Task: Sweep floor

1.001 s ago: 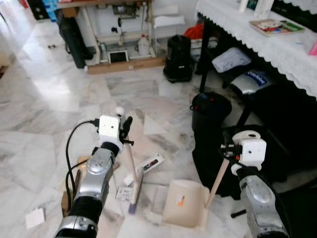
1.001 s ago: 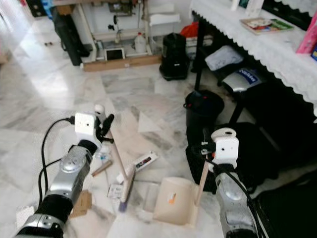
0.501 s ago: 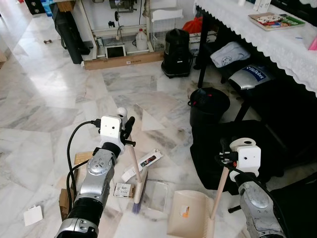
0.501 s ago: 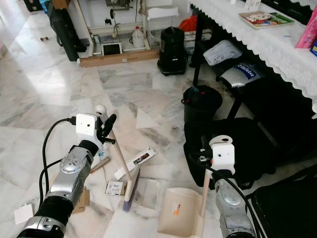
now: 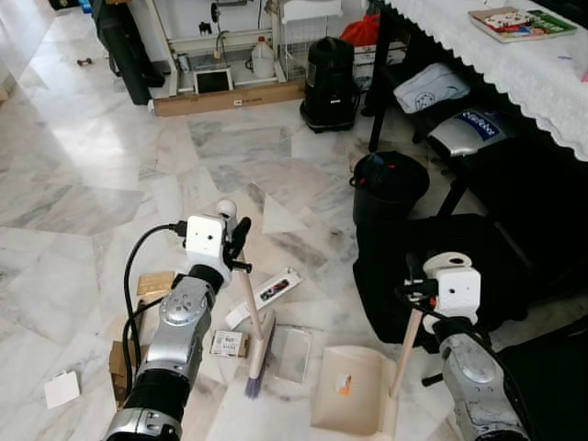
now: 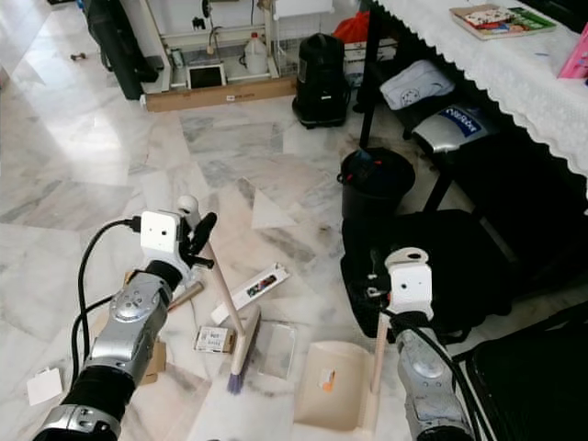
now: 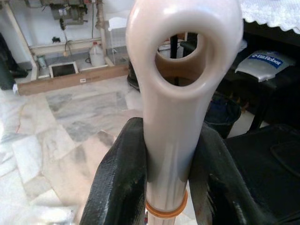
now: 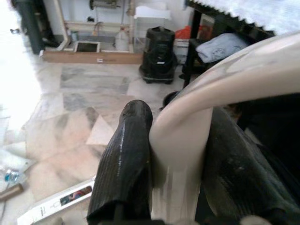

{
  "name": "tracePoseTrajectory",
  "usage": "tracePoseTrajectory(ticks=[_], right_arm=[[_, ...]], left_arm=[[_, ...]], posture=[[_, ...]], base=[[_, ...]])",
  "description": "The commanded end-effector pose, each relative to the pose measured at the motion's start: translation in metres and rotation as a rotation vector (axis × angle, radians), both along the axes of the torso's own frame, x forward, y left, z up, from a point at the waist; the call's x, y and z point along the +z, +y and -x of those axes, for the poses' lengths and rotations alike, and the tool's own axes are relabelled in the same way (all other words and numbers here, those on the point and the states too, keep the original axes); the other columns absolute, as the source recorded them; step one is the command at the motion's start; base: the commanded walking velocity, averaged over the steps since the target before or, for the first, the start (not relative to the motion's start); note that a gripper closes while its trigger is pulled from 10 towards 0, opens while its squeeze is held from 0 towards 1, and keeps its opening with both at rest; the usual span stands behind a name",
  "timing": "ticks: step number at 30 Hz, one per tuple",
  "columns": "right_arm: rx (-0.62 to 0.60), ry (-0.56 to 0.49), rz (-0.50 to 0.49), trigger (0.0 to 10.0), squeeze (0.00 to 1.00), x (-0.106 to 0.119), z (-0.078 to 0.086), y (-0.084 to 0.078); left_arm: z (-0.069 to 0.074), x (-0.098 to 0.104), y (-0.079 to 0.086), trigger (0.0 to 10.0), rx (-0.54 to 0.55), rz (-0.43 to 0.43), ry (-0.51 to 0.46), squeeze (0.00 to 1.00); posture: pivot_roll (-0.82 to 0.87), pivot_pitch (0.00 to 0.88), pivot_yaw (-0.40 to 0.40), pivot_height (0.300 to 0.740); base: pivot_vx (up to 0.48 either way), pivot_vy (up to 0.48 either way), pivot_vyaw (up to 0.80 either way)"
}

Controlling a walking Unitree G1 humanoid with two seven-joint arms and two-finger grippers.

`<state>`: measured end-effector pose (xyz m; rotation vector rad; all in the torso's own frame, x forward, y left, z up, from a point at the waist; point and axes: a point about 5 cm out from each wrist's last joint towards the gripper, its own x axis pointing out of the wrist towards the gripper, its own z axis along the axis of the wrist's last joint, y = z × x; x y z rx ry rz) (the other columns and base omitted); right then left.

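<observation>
One broom (image 5: 251, 322) — handle up in left end effector (image 5: 235, 246), bristles floorward.

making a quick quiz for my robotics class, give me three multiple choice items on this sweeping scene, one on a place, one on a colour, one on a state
1. Where does the dustpan sit?
A. on the white-clothed table
B. on the floor, on the robot's right of the brush head
C. inside the black bin

2. What colour is the brush handle?
A. cream
B. bright blue
C. black

3. What is the left end effector doing?
A. hanging open
B. shut on the brush handle
C. shut on a white box

Answers:
1. B: the eye views show the dustpan flat on the marble floor, with the brush head on its left.
2. A: the left wrist view shows a pale cream handle with a hanging hole.
3. B: both black fingers press the handle's sides; the right end effector likewise clamps the dustpan handle.
</observation>
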<state>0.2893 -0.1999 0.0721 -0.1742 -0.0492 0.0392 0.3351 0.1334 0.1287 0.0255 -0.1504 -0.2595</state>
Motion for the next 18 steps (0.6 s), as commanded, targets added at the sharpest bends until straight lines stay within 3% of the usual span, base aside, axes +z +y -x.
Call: tracePoseTrajectory(ticks=[1, 3, 18], right_arm=[[0.028, -0.044, 0.005, 10.0, 0.00, 0.0090, -0.0047, 0.0063], [0.026, -0.040, 0.001, 10.0, 0.00, 0.0086, -0.0043, 0.0058], [0.008, -0.054, -0.001, 10.0, 0.00, 0.0131, -0.0066, -0.0009]], left_arm=[[-0.0008, 0.0077, 0.0041, 10.0, 0.009, -0.004, -0.033, 0.00], [-0.0007, 0.0082, 0.0044, 10.0, 0.010, -0.004, -0.034, 0.00], [-0.0031, 0.0108, 0.0020, 10.0, 0.008, 0.003, -0.045, 0.00]], posture=[[0.06, 0.141, 0.034, 0.740], [0.06, 0.141, 0.034, 0.740], [0.06, 0.104, 0.033, 0.740]], base=[[0.000, 0.000, 0.80], [0.000, 0.000, 0.61], [0.000, 0.000, 0.00]])
